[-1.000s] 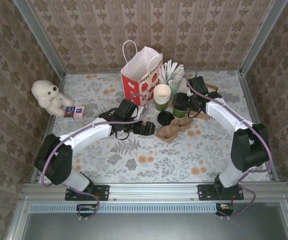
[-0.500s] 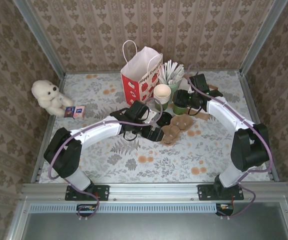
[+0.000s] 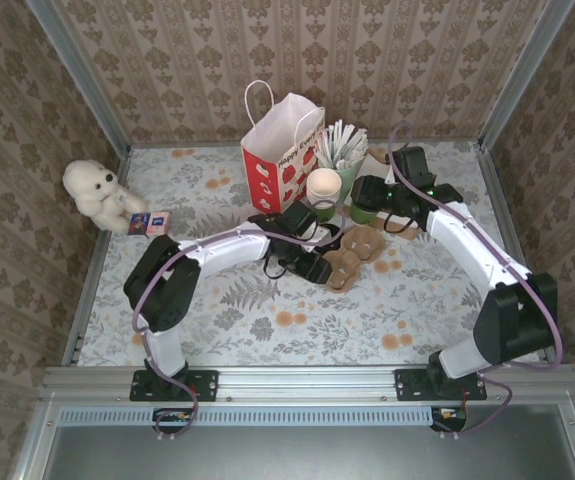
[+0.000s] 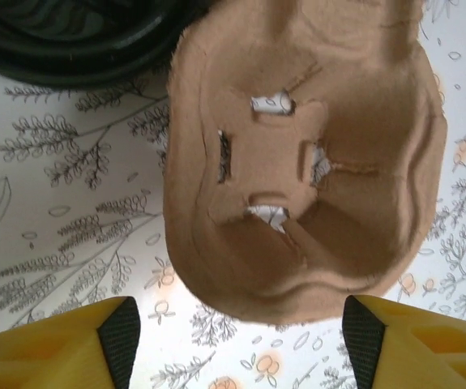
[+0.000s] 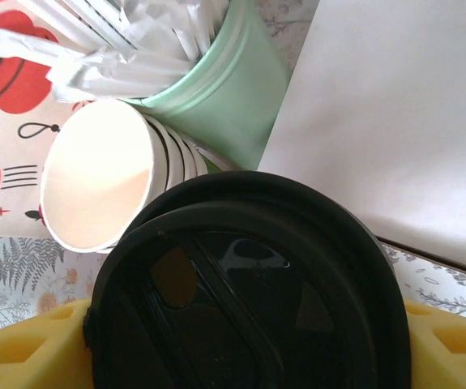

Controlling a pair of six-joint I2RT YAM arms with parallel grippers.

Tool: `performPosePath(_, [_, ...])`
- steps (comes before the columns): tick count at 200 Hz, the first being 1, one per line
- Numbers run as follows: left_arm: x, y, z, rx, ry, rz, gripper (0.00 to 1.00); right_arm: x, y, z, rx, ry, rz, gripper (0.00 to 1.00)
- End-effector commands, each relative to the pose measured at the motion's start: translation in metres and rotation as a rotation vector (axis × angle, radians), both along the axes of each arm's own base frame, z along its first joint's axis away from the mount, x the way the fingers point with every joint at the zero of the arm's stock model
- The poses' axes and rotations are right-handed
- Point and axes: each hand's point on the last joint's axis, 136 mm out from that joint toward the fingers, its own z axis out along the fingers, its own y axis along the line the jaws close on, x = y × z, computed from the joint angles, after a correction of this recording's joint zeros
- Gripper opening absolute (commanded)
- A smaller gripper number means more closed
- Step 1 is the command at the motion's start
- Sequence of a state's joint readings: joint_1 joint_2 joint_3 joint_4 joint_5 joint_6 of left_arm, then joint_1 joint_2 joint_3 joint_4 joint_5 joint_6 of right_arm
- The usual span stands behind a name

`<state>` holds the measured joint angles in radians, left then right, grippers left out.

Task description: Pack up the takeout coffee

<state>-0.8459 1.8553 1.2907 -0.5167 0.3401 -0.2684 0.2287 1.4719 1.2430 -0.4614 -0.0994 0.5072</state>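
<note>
- At the back of the table: the bag stands upright with its mouth open. Its contents cannot be made out.
- Just right of the bag: the green cup, upright, holding a bunch of white sticks that fan out over its rim.
- In front of the green cup: the cream cups, nested one inside another. The right wrist view shows the inside of the top cup as bare pale paper.
- Right of the cream cups and near them: the coffee, lid on, lying between the two fingers of the right gripper.
- Right gripper: clenched on the coffee. In the wrist view a yellow finger presses each side of the black lid.
- Table centre: the carrier, brown pulp, its well uppermost. The floral cloth shows through the slots cut in the well floor.
- Touching the carrier's far left edge: a loose lid, black and flat on the table.
- Left gripper: jaws partly open and closing, the carrier's near end just ahead of the gap, fingertips clear of it. It sits well apart from the coffee.
</note>
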Motion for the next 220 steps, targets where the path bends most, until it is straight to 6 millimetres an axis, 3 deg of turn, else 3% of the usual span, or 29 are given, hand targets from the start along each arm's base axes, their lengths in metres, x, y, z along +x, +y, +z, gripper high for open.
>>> performPosePath(1, [0.002,-0.005,-0.001,0.024,0.012,-0.003,0.59,-0.016,-0.021,-0.012,-0.05,0.048,-0.042,0.69])
performPosePath(50, [0.004,0.015,-0.021,0.132,0.015,0.021,0.34,-0.027,-0.051,-0.025,-0.104,0.095,-0.094,0.7])
performPosePath(74, [0.0,0.03,-0.018,0.158,0.009,0.02,0.2,-0.026,-0.056,-0.032,-0.114,0.117,-0.097,0.7])
performPosePath(115, [-0.003,0.068,-0.016,0.225,-0.004,0.047,0.18,-0.018,-0.052,-0.049,-0.101,0.149,-0.09,0.7])
performPosePath(138, [-0.002,0.084,-0.008,0.24,-0.012,0.063,0.21,-0.007,-0.044,-0.06,-0.064,0.147,-0.077,0.7])
performPosePath(172, [-0.002,0.089,0.017,0.193,-0.036,0.045,0.3,0.012,-0.042,-0.068,-0.057,0.112,-0.089,0.69])
performPosePath(196, [-0.002,0.09,0.046,0.083,-0.055,0.036,0.5,0.027,-0.049,-0.075,-0.103,0.106,-0.122,0.69])
performPosePath(220, [0.009,0.103,0.079,-0.036,-0.091,0.108,0.62,0.037,-0.049,-0.08,-0.11,0.103,-0.12,0.69])
